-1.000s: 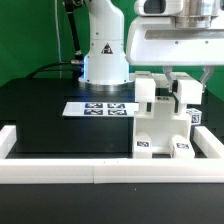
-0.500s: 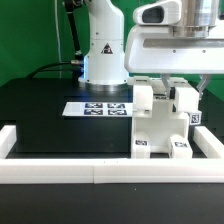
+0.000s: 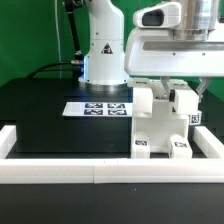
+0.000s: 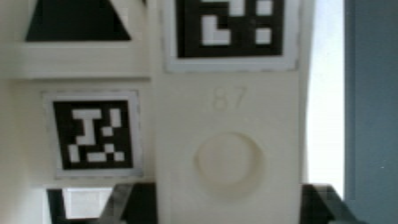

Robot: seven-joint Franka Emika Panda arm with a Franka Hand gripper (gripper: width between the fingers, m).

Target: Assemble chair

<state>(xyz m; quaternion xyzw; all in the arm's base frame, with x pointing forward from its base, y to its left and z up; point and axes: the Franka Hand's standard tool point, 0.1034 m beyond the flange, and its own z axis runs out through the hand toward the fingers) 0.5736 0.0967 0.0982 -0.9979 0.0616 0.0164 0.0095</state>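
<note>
Chair is seated on the tabletop directly under the end effector, whose jaws are clamped on its upper post. If pressure is applied off-axis, the post could be jammed or knocked loose.

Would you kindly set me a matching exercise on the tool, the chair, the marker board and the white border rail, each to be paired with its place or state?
Things:
1. tool
2. chair
3. marker board
4. white border rail

Places or states:
A. lies flat on the black table, to the exterior view's left of the chair
B. closed from above on a white piece of the chair
C. runs across the front of the exterior view
D. stands upright, with tags on its lower front

Pairs: 1-B; 2-D; 3-A; 4-C.
</note>
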